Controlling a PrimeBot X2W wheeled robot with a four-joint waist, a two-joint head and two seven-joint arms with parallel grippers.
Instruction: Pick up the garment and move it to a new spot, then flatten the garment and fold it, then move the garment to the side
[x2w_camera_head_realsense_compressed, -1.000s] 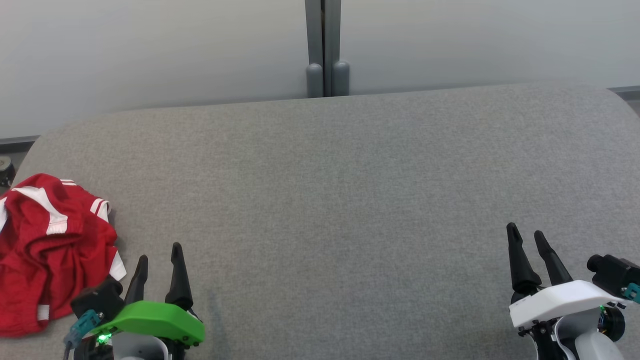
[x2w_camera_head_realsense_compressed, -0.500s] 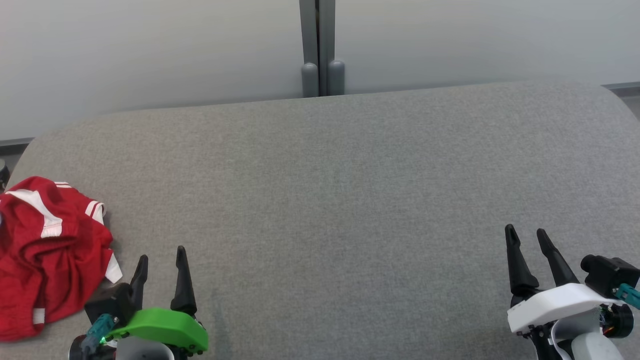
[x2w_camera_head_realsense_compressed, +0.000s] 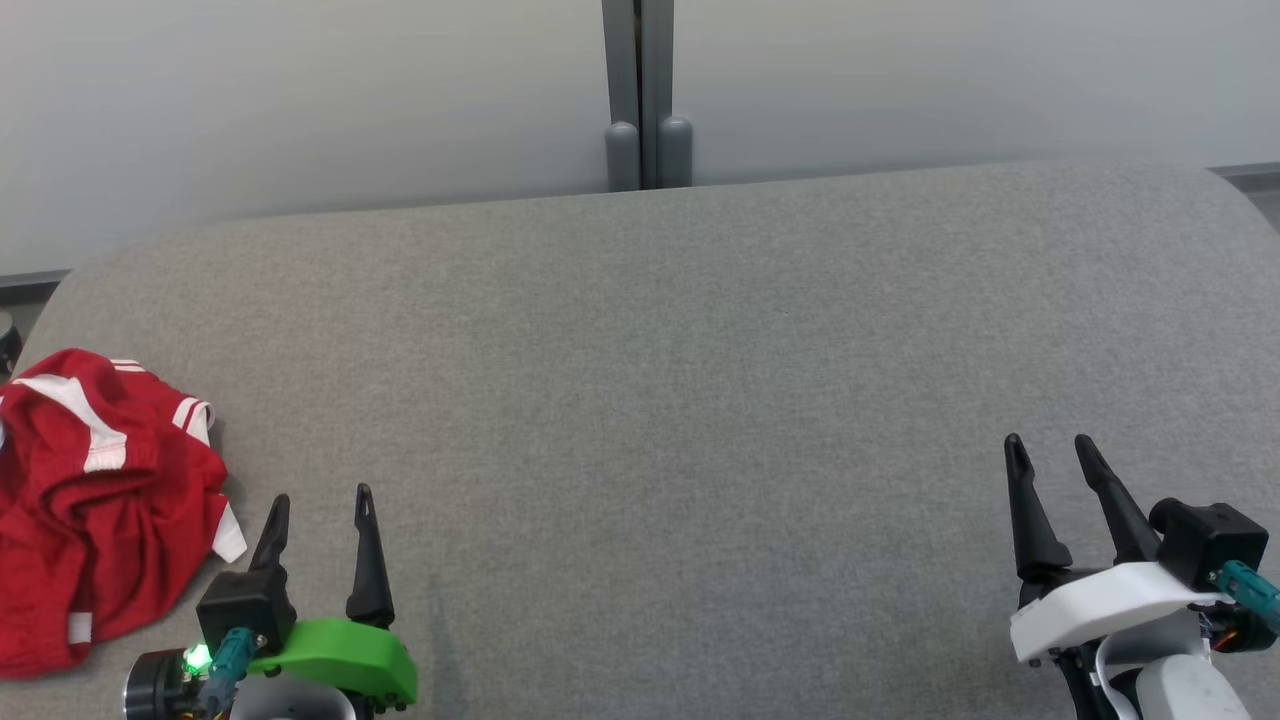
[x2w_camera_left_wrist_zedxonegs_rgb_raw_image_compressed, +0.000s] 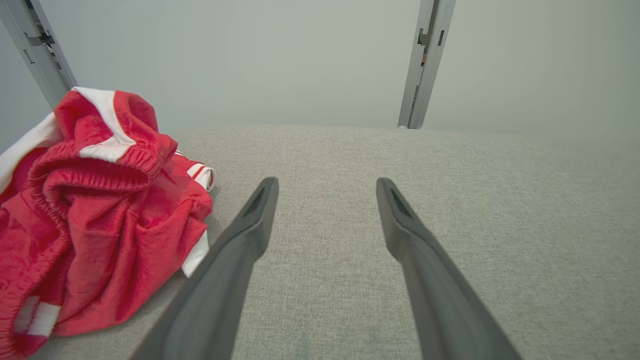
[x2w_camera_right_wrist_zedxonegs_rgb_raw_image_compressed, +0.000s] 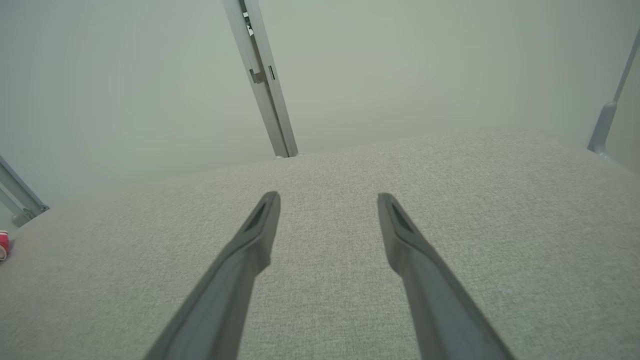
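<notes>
The left fingers (x2w_camera_head_realsense_compressed: 369, 560), item one: we log them spread wide and gripping nothing, low at the near edge of the grey surface (x2w_camera_head_realsense_compressed: 650, 380), tips aimed away from the robot. The red garment (x2w_camera_head_realsense_compressed: 95, 500), white-striped and crumpled, lies just beside them on their outer side at the surface's far left. In the head view a sliver of surface shows between the two. We judge this a ready stance: a wide spread suits a bite on a bunched fold, and this arm is the one nearest the pick-up.

Item two: the right fingers (x2w_camera_head_realsense_compressed: 1028, 515), likewise wide and empty, well apart from the garment. We judge them parked until flattening calls for two grips.

Item three, changes against the earlier pictures:
- The whole head view has shifted slightly, so the camera has moved; the garment's folds read the same.
- The left wrist has rolled, and its dark camera housing (x2w_camera_head_realsense_compressed: 240, 605) now sits over the green cover (x2w_camera_head_realsense_compressed: 340, 650).
- The right fingertips now stand level and a little higher.
- Both spreads are unchanged.
</notes>
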